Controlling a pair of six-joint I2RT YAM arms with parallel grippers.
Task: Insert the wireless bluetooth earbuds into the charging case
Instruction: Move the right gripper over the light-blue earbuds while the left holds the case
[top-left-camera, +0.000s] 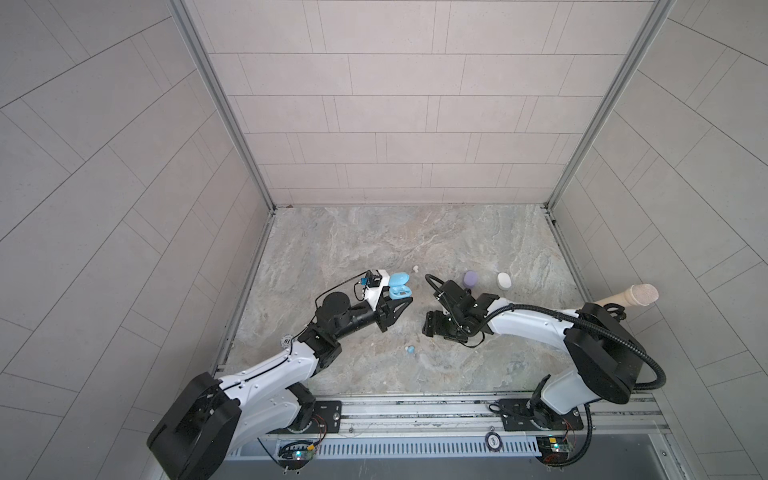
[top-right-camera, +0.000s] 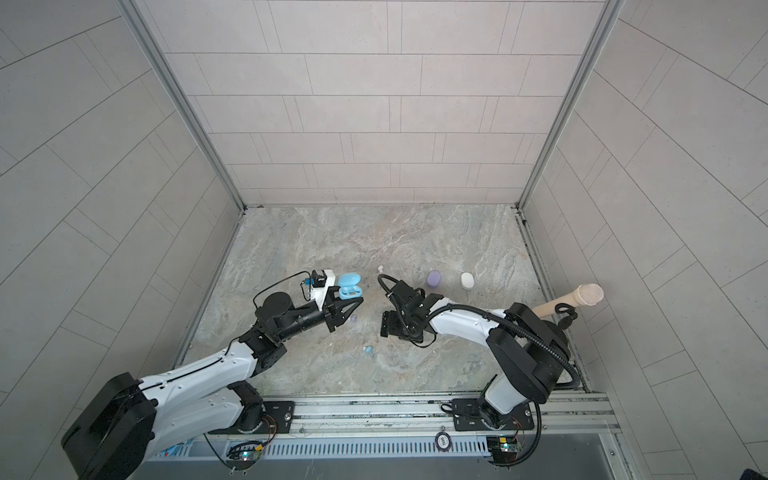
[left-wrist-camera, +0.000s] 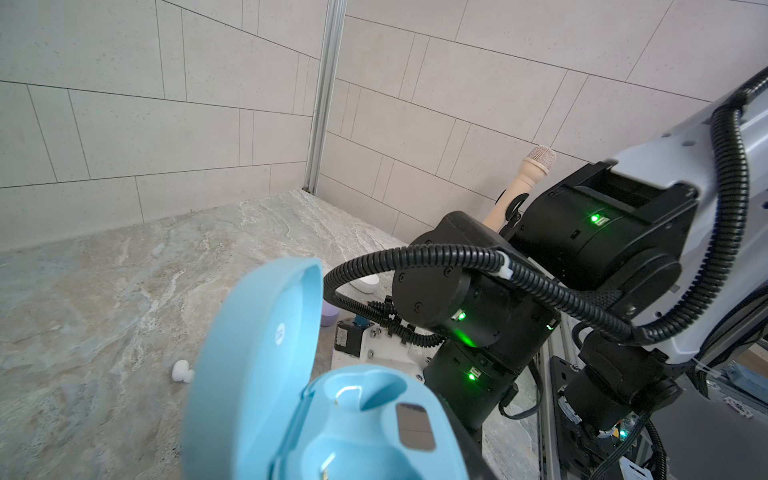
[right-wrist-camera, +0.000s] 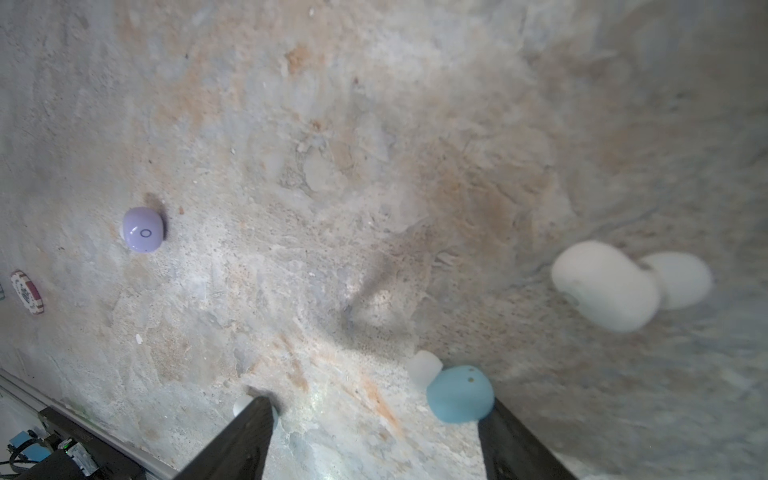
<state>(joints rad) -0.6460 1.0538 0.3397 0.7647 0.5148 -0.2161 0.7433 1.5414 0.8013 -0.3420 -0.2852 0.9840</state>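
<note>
while the left hand (top-left-camera: 400, 298) is clamped tight on the light blue charging case (left-wrist-camera: 291, 395), lid swung open and raised off the tabletop (top-left-camera: 374, 241), the right hand (right-wrist-camera: 376, 405) points down at the stone with its jaws spread wide and nothing between them. a light blue earbud (right-wrist-camera: 459, 392) lies on the tabletop just beside one finger of that hand. a small pale piece peeks from behind the other finger, and what it is cannot be told. farther out in the right wrist view sit a blurred white earbud (right-wrist-camera: 602, 286) and, well apart from it, a lilac earbud (right-wrist-camera: 143, 229). in both top views a white earbud (top-left-camera: 415, 269) rests near the open case. the lilac case (top-left-camera: 470, 278) and the white case (top-left-camera: 503, 280) sit near each other beyond the right hand.
</note>
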